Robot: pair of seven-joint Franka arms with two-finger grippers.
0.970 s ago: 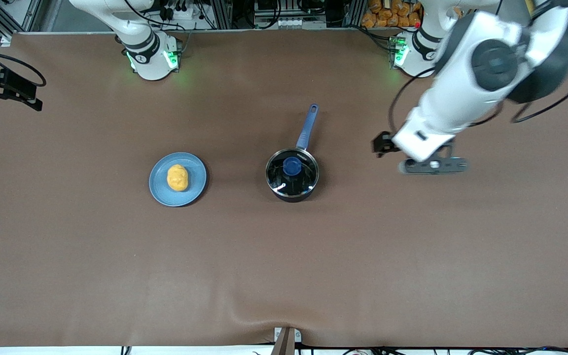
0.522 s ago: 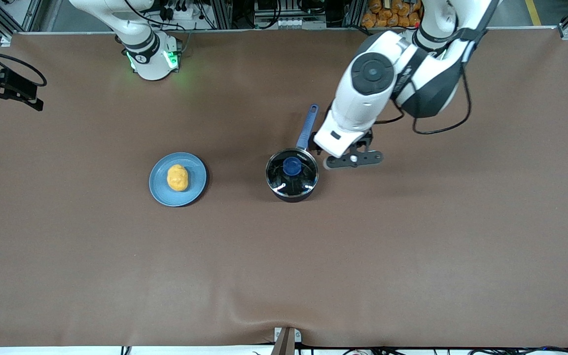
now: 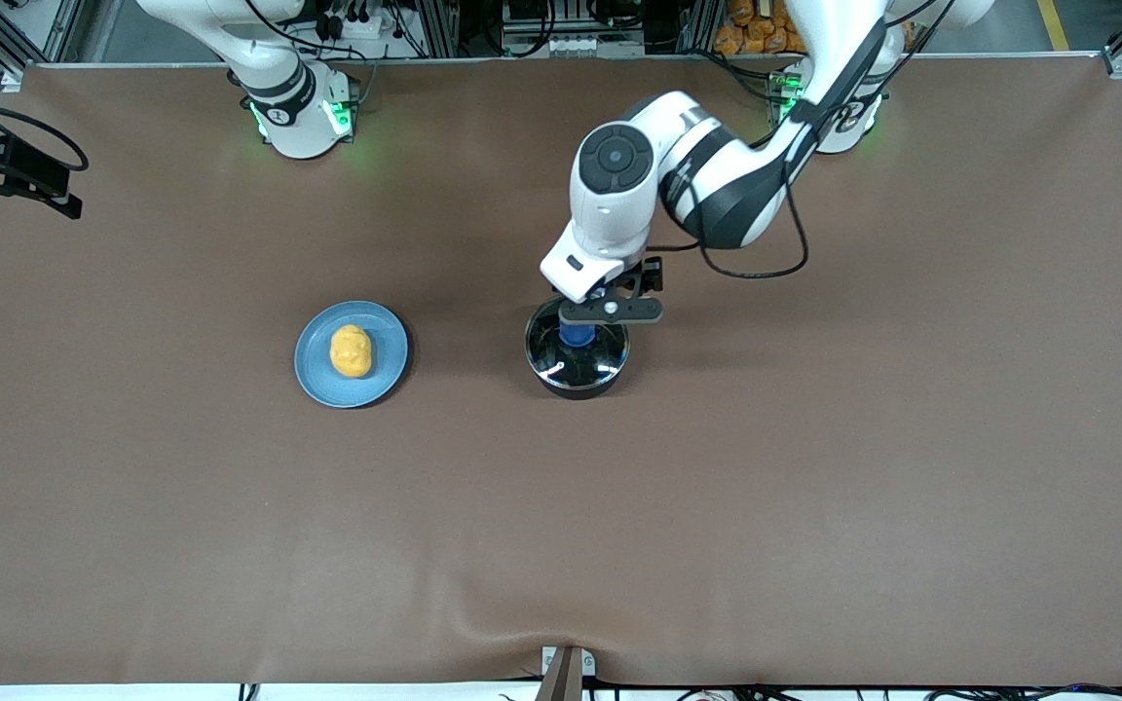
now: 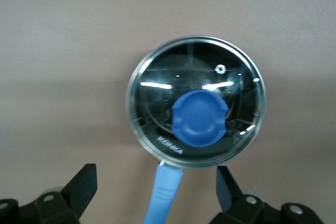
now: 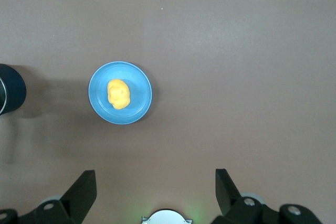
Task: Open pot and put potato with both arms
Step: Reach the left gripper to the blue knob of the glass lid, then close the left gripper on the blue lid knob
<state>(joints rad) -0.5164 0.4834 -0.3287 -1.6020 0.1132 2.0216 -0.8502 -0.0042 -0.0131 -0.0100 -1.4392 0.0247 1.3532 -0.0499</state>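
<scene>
We read this as robotics lab: two white arms w/ green-lit bases (image 3: 303,117) bolted at brown-covered counter (image 3: 814,487), aluminium framing (image 3: 444,24), cable clutter along edge.

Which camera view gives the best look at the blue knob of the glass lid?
The left wrist view: the blue knob shows whole from straight above, in the middle of the glass lid. In the front view the left gripper hangs over the knob and covers part of it. The right wrist view shows only the pot's edge, no knob.

Black pot (image 3: 576,375), blue knob (image 4: 199,117); yellow-orange potato (image 3: 351,350), blue plate (image 3: 313,375); brown table (image 3: 814,467).
</scene>
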